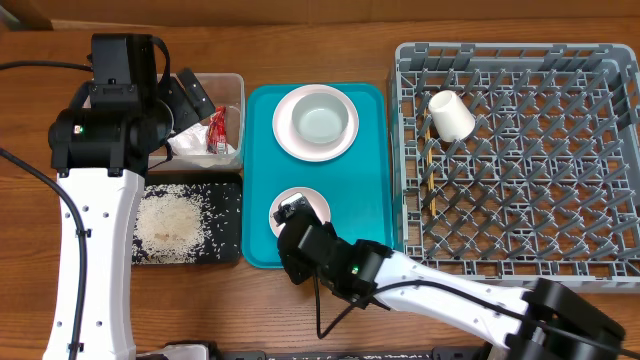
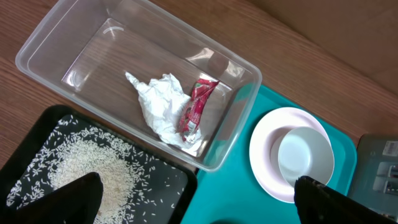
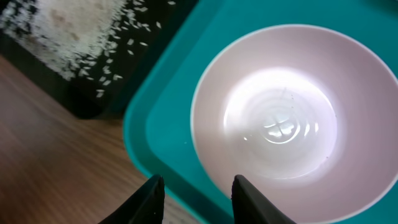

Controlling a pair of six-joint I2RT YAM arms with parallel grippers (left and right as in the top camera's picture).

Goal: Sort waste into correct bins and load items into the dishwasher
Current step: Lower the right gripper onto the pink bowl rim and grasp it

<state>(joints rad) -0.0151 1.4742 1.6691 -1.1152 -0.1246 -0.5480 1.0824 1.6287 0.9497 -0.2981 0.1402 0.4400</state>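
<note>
My right gripper [image 1: 291, 212] hovers over the near rim of the pale pink bowl [image 3: 286, 112] on the teal tray [image 3: 158, 124]. Its jaws stand partly apart, one finger outside the rim and one over the bowl, clamping nothing. My left gripper [image 2: 196, 194] hangs wide open and empty above the clear tub [image 2: 56, 31], which holds the white tissue [image 2: 158, 102] and the red wrapper [image 2: 198, 106]. Rice [image 1: 170, 220] lies in the black tray [image 1: 228, 195]. A white bowl [image 1: 322, 120] sits on the plate [image 1: 288, 140]. The white cup [image 1: 452, 116] lies in the grey dish rack [image 1: 520, 200].
The teal tray [image 1: 365, 200] lies between the two bins and the dish rack, close to each. My left arm's white link runs down the table's left side. A dark cable trails off my right arm near the table's front edge.
</note>
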